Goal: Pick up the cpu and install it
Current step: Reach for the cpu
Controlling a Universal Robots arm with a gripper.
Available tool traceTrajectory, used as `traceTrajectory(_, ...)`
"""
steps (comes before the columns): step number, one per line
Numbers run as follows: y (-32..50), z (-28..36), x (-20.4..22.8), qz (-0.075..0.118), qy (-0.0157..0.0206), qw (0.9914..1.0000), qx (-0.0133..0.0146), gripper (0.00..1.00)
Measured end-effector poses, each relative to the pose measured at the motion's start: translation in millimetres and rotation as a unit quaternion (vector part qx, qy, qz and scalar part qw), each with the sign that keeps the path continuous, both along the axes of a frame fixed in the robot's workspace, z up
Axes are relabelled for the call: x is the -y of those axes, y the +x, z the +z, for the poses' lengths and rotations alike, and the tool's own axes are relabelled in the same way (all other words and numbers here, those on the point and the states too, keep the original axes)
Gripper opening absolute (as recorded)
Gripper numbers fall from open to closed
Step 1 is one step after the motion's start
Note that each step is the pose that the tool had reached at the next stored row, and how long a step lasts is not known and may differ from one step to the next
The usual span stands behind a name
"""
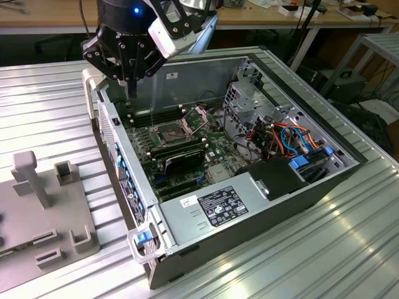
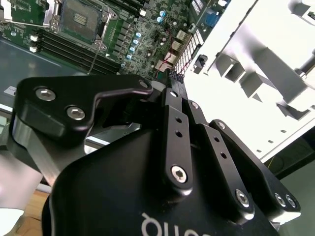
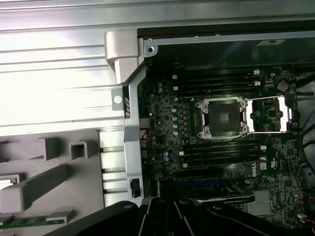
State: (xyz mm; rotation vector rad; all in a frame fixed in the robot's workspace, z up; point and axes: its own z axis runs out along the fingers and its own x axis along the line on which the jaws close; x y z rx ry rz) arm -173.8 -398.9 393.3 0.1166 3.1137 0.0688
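Note:
My gripper (image 1: 132,87) hangs over the open computer case (image 1: 206,212), close to its left end wall, at the exterior view's left. Its fingers look shut, with nothing seen between them, and they show as dark links in both wrist views (image 2: 172,81) (image 3: 168,206). The square processor socket (image 1: 169,132) (image 3: 221,117) (image 2: 78,19) on the green motherboard lies dark, and its hinged metal frame (image 1: 197,117) (image 3: 269,115) is swung open beside it. The gripper is above and to one side of the socket, apart from it. The cpu is out of view.
A long black card (image 1: 181,159) (image 3: 216,194) stands in the board just past the socket. A grey fixture with posts and slots (image 1: 43,205) (image 3: 49,177) lies on the ribbed metal table outside the case. Cables and drive bays (image 1: 280,140) crowd the far end of the case.

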Motion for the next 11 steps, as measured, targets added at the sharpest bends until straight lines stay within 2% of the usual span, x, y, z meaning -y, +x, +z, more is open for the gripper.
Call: traceTrajectory(11, -4.2, 0.0, 0.0, 0.0, 0.0, 1.0, 0.0, 0.11)
